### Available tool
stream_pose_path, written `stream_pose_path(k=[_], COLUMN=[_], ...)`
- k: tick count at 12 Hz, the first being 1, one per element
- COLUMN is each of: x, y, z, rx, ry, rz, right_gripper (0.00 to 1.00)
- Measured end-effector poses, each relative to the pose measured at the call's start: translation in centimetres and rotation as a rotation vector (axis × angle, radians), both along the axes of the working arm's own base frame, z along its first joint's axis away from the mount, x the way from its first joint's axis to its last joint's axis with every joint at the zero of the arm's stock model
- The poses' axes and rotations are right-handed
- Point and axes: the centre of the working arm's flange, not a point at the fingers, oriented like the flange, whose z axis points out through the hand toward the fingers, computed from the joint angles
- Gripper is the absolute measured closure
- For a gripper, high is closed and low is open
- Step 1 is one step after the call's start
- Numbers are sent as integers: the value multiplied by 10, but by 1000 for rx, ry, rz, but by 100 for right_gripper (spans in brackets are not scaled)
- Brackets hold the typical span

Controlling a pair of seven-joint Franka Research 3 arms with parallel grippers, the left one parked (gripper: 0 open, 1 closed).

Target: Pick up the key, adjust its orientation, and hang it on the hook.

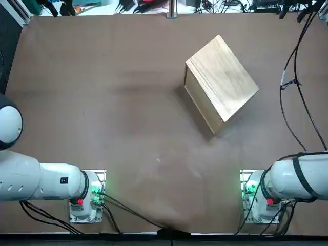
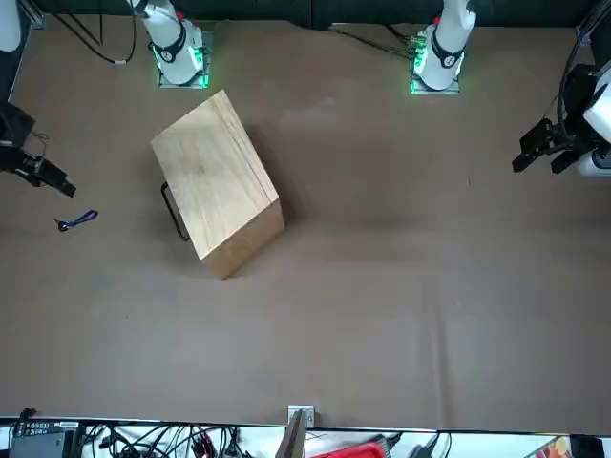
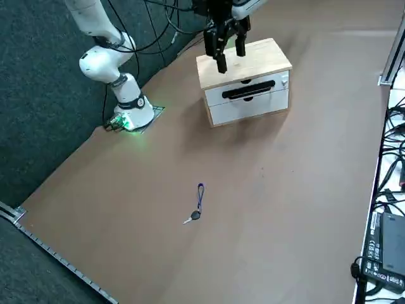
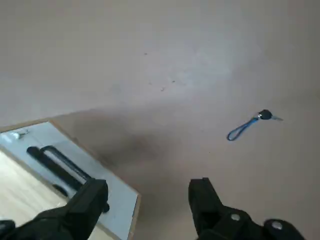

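Right gripper nearest, above counter, fingers spread. Key on counter, off wooden box's drawer side. Likely light, stiff, slippery; blue loop limp. You'd pinch dark head.

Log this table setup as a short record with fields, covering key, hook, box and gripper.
key: flat on the table, dark head, blue cord loop attached
key position: apart from the wooden box, out beyond its drawer side
box front: two white drawers, black handle
hook: small white piece near the front's edge, apparently the hook; nothing hanging on it
right gripper: raised above the table, open and empty
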Motion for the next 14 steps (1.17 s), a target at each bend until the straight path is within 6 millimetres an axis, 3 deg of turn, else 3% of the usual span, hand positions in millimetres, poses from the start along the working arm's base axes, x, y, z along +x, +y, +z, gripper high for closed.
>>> stream_pose_path(k=[10, 12, 14], x=[-21, -32, -40], y=[-110, -140, -156], z=[-15, -21, -26], rx=[1, 4, 6], ry=[-1, 9, 19], rz=[-309, -484, -613], right_gripper=[0, 0, 0])
